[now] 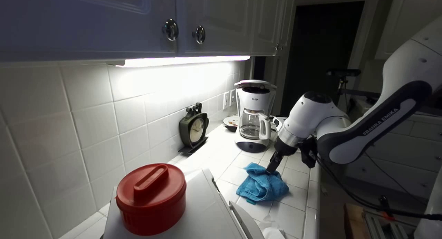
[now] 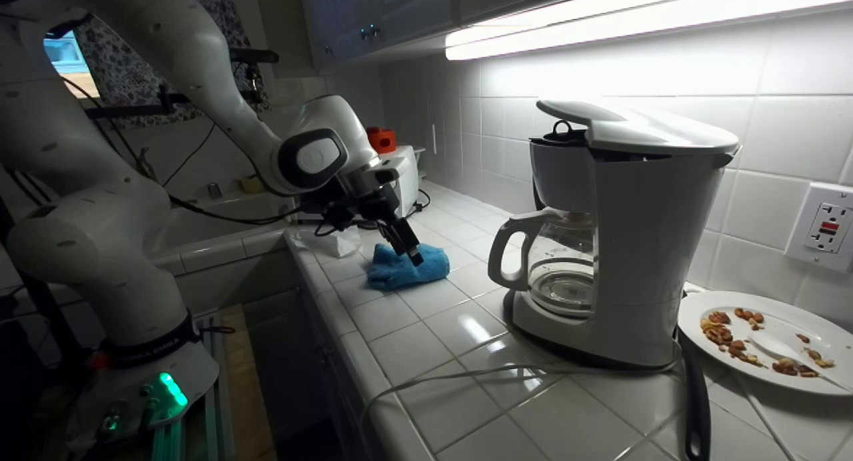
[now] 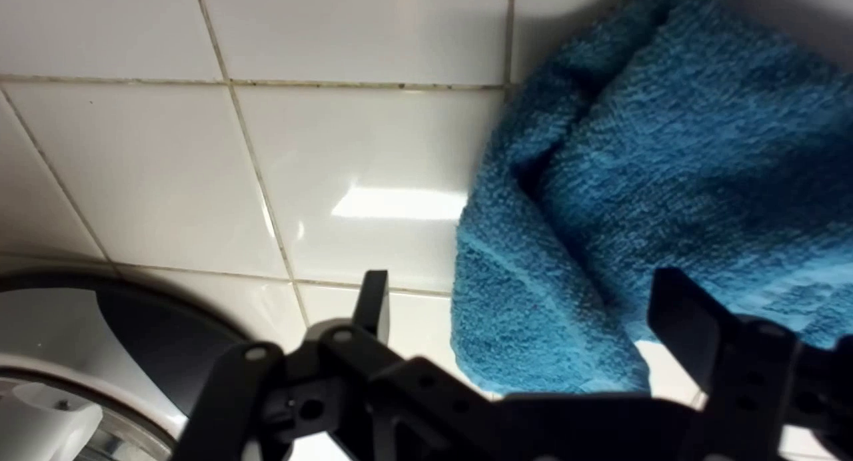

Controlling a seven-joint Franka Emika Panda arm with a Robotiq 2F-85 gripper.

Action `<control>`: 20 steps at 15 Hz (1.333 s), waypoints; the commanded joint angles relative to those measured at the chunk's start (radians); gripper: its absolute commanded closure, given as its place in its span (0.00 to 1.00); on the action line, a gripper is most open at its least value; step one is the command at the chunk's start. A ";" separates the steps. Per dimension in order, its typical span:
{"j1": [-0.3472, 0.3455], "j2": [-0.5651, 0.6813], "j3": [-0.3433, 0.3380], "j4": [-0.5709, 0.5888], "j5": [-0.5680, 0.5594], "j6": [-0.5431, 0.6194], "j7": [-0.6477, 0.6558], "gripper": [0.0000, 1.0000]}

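Observation:
A crumpled blue towel (image 1: 261, 190) lies on the white tiled counter (image 1: 293, 211), seen in both exterior views. My gripper (image 3: 523, 278) stands open above it, angled downward. In the wrist view a folded corner of the towel (image 3: 533, 321) shows between the wide-spread fingers. The left finger (image 3: 373, 304) is over bare tile and the right finger (image 3: 686, 321) is over the towel. In an exterior view the gripper (image 2: 414, 256) appears in front of the towel (image 2: 406, 268). Whether the fingertips touch the cloth cannot be told.
A white coffee maker (image 2: 640, 261) with a glass carafe (image 2: 563, 281) stands close by, its cord (image 2: 480, 371) running over the tiles. Beyond it is a plate (image 2: 706, 308) of nuts. A clock (image 1: 195, 128) and a red lidded container (image 1: 152, 201) on a white appliance (image 1: 203, 211) are also there.

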 commanded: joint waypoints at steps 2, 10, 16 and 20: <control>-0.062 0.036 0.012 0.000 -0.103 0.050 0.078 0.34; -0.130 -0.005 0.004 0.000 -0.249 0.015 0.194 0.34; -0.110 0.015 -0.040 0.001 -0.220 -0.028 0.202 0.13; -0.053 -0.071 -0.039 -0.017 -0.181 -0.031 0.178 0.00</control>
